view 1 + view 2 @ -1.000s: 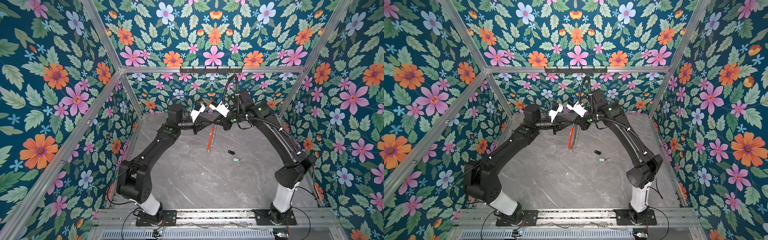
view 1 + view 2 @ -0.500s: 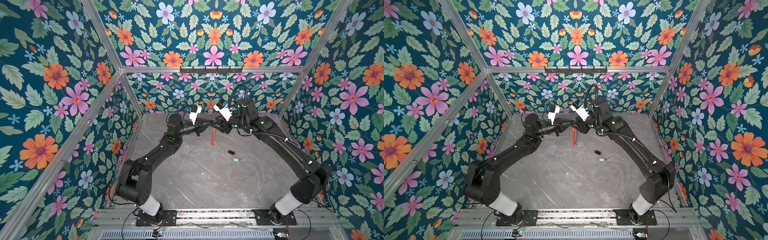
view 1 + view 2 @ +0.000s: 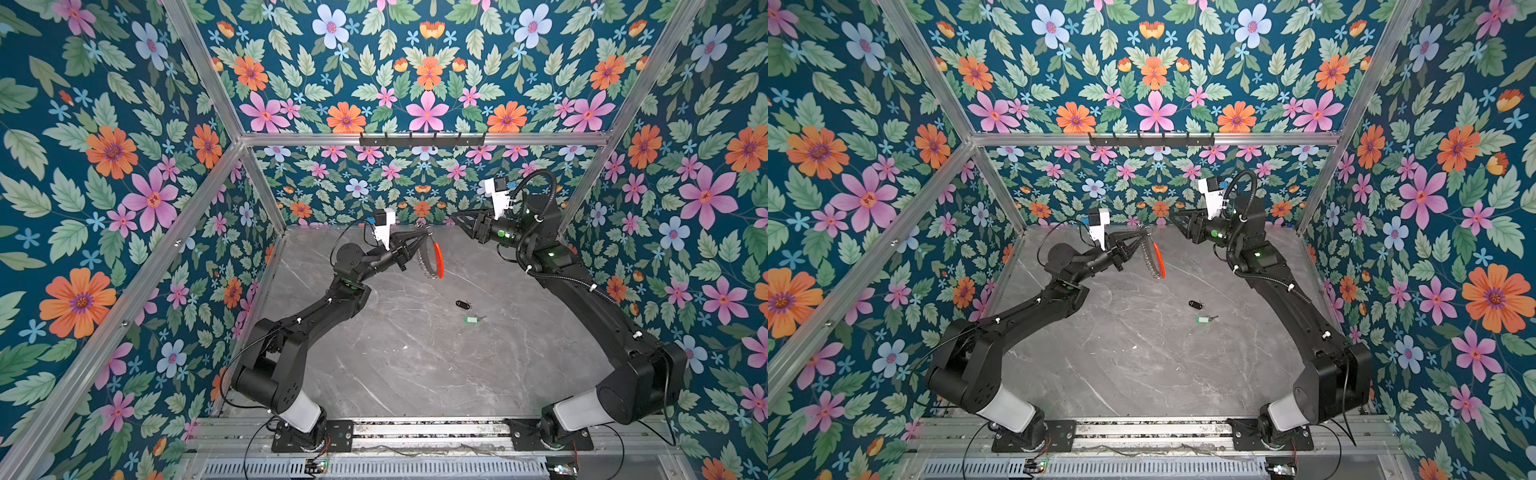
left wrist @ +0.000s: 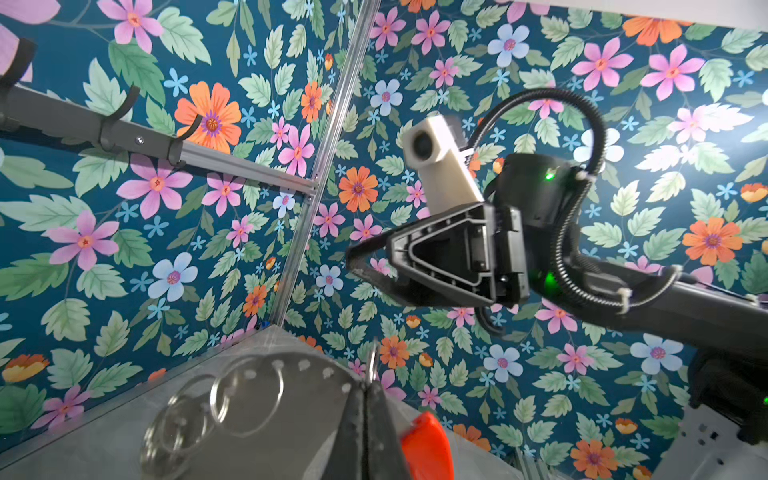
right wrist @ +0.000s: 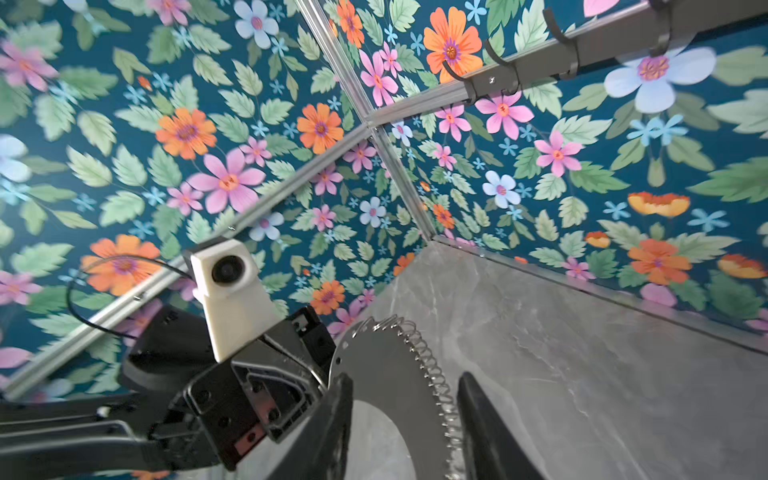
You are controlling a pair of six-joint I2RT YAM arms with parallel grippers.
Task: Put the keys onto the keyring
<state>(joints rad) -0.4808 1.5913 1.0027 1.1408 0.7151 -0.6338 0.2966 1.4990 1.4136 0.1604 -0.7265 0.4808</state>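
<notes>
While the left claw [image 3: 424, 233] is clamped fully shut on the top edge of the keyring [image 3: 433, 259], the hoop is seen hanging edge-on below its tips, clear of the table [image 3: 415, 374]. Its red arc is turned toward the right arm and its fringe of small silver rings toward the left arm. One small ring is seen poking past the closed tips in the left wrist view, and whether the rim itself or that ring is pinched cannot be told. The right claw [image 3: 456, 217] is held partly open and empty, raised near the back wall, pointed at the keyring but well apart from it. Both keys are found lying on the table, nearer the front than the hoop: the black-fob key [image 3: 462, 305] and, just beside it, the green-tag key [image 3: 471, 319], neither touched by anything. The step in hand is judged to be the presenting of the keyring, with no key yet threaded. For the next move the right claw would need to be brought across to the keyring at the left claw's tips and closed there, with the keys left on the table.
</notes>
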